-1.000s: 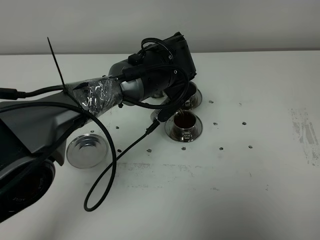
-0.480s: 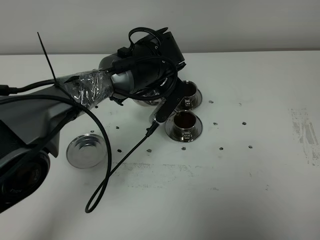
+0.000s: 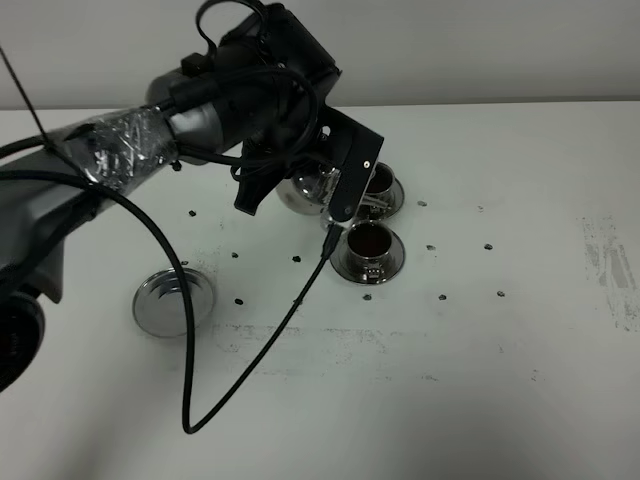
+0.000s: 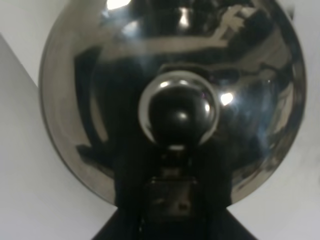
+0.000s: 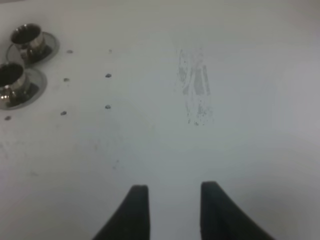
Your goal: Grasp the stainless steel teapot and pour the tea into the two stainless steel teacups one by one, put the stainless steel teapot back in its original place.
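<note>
The stainless steel teapot (image 3: pixel 303 190) hangs above the table just left of the cups, and my left gripper (image 3: pixel 337 186) is shut on its handle. The left wrist view is filled by its domed lid and knob (image 4: pixel 177 111). The two stainless steel teacups stand on their saucers. The near one (image 3: pixel 368 243) holds dark reddish-brown tea. The far one (image 3: pixel 381 183) is partly hidden by the gripper. The round steel tray (image 3: pixel 175 301) lies bare at the left. My right gripper (image 5: pixel 172 200) hovers over bare table, its fingers a little apart with nothing between them. Both cups (image 5: pixel 29 37) (image 5: pixel 12 80) show far off in its view.
A black cable (image 3: pixel 250 345) droops from the left arm and loops over the table between the tray and the cups. Small dark dots (image 3: pixel 443 296) are spread over the white tabletop. A scuffed grey patch (image 3: pixel 615 265) marks the right side.
The left gripper has dipped slightly and shifted a little to the side, carrying the teapot with it. The right gripper has not moved.
</note>
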Robot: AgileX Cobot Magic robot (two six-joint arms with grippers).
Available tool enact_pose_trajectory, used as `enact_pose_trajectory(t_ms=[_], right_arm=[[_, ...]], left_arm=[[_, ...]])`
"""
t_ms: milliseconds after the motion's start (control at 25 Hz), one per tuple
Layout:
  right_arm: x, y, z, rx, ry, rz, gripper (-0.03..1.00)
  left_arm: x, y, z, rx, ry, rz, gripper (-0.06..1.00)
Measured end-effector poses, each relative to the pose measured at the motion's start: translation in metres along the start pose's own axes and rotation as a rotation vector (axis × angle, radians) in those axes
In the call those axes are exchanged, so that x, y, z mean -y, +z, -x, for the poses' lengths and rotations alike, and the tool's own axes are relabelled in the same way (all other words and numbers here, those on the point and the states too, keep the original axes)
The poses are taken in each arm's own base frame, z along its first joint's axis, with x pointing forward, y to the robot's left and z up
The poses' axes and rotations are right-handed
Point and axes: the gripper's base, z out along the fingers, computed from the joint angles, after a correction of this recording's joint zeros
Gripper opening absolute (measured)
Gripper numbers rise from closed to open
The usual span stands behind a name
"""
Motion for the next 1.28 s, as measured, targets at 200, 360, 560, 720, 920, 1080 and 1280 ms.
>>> enact_pose_trajectory(t_ms=[200, 360, 560, 720, 920, 1080, 1280], right_arm=[[0.0, 0.0, 0.0, 0.0, 0.0, 0.0, 0.28], [0.0, 0.0, 0.0, 0.0, 0.0, 0.0, 0.28], [0.0, 0.0, 0.0, 0.0, 0.0, 0.0, 0.28], [0.0, 0.0, 0.0, 0.0, 0.0, 0.0, 0.28], [0.0, 0.0, 0.0, 0.0, 0.0, 0.0, 0.28], [0.0, 0.0, 0.0, 0.0, 0.0, 0.0, 0.28], [0.0, 0.0, 0.0, 0.0, 0.0, 0.0, 0.28]], left_arm=[[0.005, -0.046, 0.007, 0.199, -0.142, -0.032, 0.21], [0.019, -0.073, 0.021, 0.297, -0.166, -0.049, 0.2], [0.04, -0.072, 0.031, 0.331, -0.278, -0.125, 0.2], [0.059, -0.056, 0.044, 0.357, -0.4, -0.215, 0.2], [0.08, -0.032, 0.054, 0.385, -0.475, -0.258, 0.2], [0.092, -0.016, 0.057, 0.39, -0.541, -0.254, 0.2], [0.1, -0.005, 0.056, 0.382, -0.624, -0.266, 0.2]])
